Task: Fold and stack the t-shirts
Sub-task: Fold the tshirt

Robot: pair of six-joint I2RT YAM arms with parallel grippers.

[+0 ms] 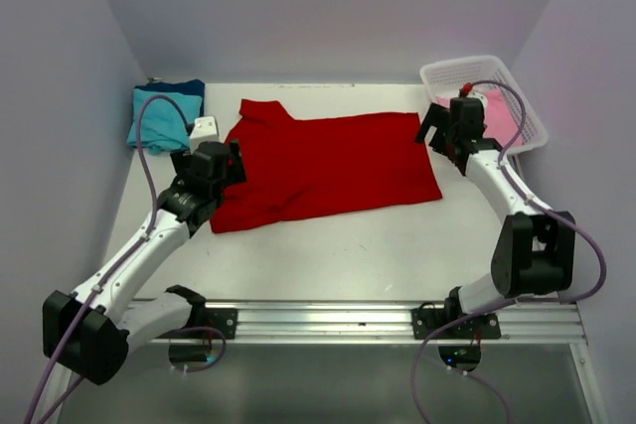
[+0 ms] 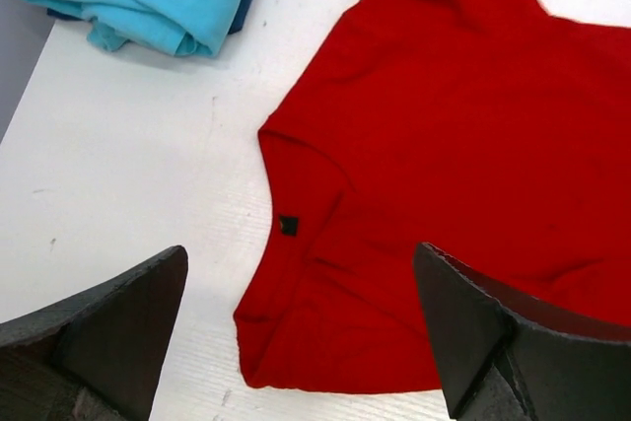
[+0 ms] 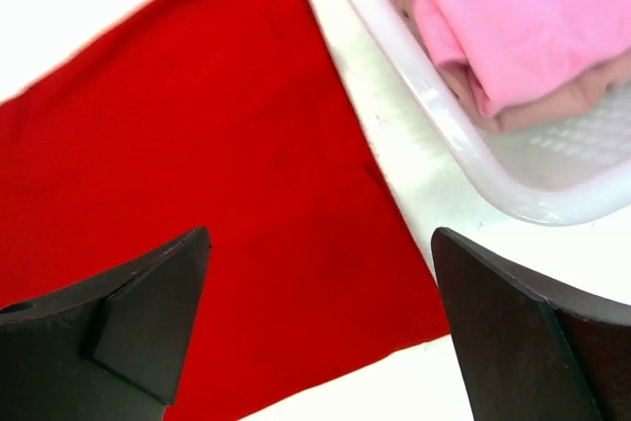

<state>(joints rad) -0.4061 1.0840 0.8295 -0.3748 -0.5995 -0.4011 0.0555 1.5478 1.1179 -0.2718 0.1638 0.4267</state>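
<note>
The red t-shirt (image 1: 323, 166) lies spread flat on the white table, neck end to the left, hem to the right. My left gripper (image 1: 221, 168) is open and empty above the shirt's left edge; its wrist view shows the neckline with a dark tag (image 2: 288, 225) between the jaws. My right gripper (image 1: 445, 136) is open and empty over the shirt's right hem corner (image 3: 394, 283). A folded teal t-shirt (image 1: 159, 121) lies on a dark blue one (image 1: 189, 91) at the far left. A pink t-shirt (image 3: 513, 17) lies in the basket.
A white lattice basket (image 1: 517, 86) stands at the far right corner, close to my right gripper; its rim shows in the right wrist view (image 3: 463, 145). Walls enclose the table on three sides.
</note>
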